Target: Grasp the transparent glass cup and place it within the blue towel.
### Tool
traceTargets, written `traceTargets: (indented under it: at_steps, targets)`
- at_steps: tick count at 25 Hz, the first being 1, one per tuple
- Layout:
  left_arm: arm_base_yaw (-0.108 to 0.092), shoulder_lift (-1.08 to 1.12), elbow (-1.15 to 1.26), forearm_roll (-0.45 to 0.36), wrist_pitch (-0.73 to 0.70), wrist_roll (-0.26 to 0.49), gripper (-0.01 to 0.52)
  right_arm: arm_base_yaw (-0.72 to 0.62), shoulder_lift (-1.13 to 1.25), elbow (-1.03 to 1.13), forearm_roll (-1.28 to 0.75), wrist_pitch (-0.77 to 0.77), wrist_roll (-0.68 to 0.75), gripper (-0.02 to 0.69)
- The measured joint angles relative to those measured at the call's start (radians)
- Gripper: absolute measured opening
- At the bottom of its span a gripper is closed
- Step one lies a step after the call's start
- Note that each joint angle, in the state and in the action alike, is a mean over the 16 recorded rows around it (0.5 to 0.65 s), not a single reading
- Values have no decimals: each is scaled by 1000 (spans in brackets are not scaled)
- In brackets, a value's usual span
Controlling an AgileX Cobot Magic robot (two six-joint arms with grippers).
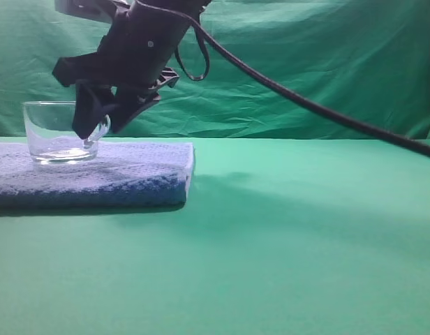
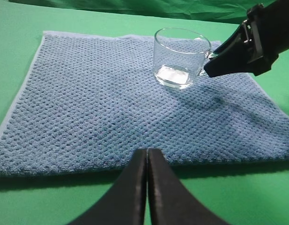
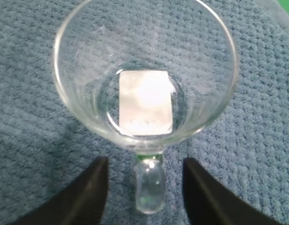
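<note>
- Thick folded blue terry towel (image 1: 89, 174): left end cut off by the exterior high view's edge.
- Clear glass mug (image 1: 58, 131): handle visible between the black right hand's open fingers in the right wrist view.
- Left hand (image 2: 147, 187): only closed fingertips visible.

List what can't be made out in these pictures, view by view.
- Exterior high: the right gripper covers the transparent glass cup's handle side; the blue towel runs off the left edge.
- Left wrist: the left gripper's body is cut off by the bottom edge.
- Right wrist: the right gripper's fingers are cut off below; the pale label inside the cup's base is too blurred to read.
</note>
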Motion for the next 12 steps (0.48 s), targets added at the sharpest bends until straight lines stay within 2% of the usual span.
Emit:
traceTargets:
  at_steps: [7, 12]
  targets:
    - [0, 0, 0, 0, 0, 0, 0, 0, -230, 49, -159, 156, 212, 44]
    - [0, 0, 0, 0, 0, 0, 0, 0, -423, 187, -215, 144, 291, 0]
